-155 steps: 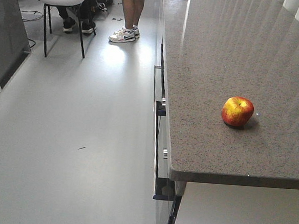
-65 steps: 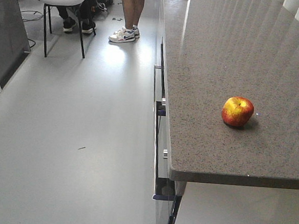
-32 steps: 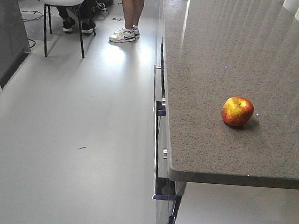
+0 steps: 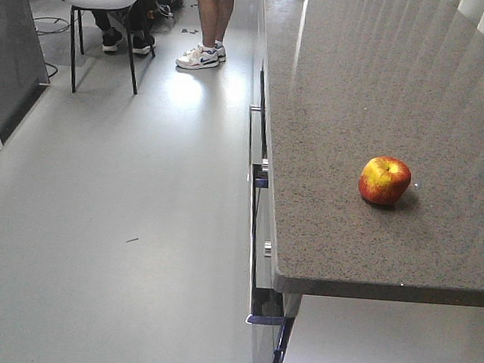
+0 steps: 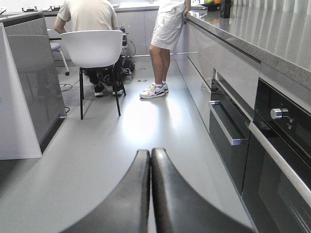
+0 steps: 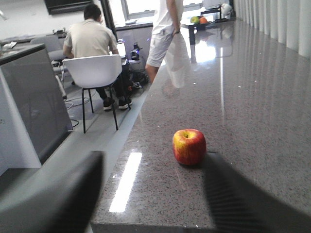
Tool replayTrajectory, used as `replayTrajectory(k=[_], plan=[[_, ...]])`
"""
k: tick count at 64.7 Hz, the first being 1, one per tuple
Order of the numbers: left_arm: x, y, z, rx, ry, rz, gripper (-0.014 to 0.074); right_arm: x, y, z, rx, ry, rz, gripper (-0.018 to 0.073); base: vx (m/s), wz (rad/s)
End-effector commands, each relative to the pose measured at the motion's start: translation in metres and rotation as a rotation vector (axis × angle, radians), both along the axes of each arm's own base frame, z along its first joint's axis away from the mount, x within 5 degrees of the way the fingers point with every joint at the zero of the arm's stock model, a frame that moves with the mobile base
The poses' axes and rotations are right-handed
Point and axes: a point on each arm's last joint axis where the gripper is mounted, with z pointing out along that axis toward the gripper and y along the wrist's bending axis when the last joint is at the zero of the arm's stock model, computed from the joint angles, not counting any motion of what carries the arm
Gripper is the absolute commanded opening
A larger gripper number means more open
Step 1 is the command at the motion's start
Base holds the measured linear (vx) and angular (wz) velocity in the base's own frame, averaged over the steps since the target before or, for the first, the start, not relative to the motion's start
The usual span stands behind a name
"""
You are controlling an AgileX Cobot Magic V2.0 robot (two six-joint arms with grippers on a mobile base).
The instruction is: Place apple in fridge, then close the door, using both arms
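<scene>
Front view: your round red-and-yellow apple (image 4: 384, 181) sits alone on the speckled grey stone counter (image 4: 356, 90), near its front edge; pickup not yet begun. Left wrist: your left gripper (image 5: 148, 153) has its jaws pressed together. Right wrist: your right gripper (image 6: 155, 158) shows jaws apart, blurred, the apple just ahead; reach in next; I can't make out the fridge for certain.

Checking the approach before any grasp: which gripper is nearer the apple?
Right. The right gripper is open and faces the apple on the countertop. The left gripper, shut, points along the floor, with no apple in its view.
</scene>
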Motion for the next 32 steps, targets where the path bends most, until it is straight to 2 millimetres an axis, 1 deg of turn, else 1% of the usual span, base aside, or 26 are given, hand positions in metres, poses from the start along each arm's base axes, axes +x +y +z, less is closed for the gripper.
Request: replayTrajectory(k=[1, 3, 11, 17, 20, 24, 27, 32], plan=[[-0.001, -0.001, 0.013, -0.008, -0.101, -0.009, -0.0006, 0.003, 0.001, 0.02, -0.001, -0.076, 0.01, 0.0703, 0.0, 0.0], [-0.001, -0.001, 0.013, -0.008, -0.101, -0.009, -0.0006, 0.002, 0.001, 0.02, -0.01, -0.079, 0.017, 0.0729, 0.0, 0.0], [-0.001, -0.001, 0.013, -0.008, -0.101, -0.009, -0.0006, 0.002, 0.005, 0.019, -0.051, -0.069, 0.06, 0.0722, 0.0, 0.0], [-0.001, -0.001, 0.013, -0.008, -0.101, -0.009, -0.0006, 0.006, 0.007, 0.028, -0.06, -0.052, 0.083, 0.0706, 0.0, 0.0], [-0.001, -0.001, 0.013, -0.008, -0.101, -0.009, -0.0006, 0.011, 0.006, 0.038, -0.061, -0.046, 0.084, 0.0694, 0.0, 0.0], [-0.001, -0.001, 0.013, -0.008, -0.101, -0.009, -0.0006, 0.018, 0.006, 0.056, -0.069, -0.051, 0.082, 0.068, 0.0, 0.0], [-0.001, -0.001, 0.013, -0.008, -0.101, -0.009, -0.0006, 0.028, 0.005, 0.07, -0.079, -0.045, 0.079, 0.0671, 0.0, 0.0], [-0.001, -0.001, 0.013, -0.008, -0.101, -0.009, -0.0006, 0.051, 0.002, 0.091, -0.108, -0.011, 0.067, 0.0662, 0.0, 0.0]])
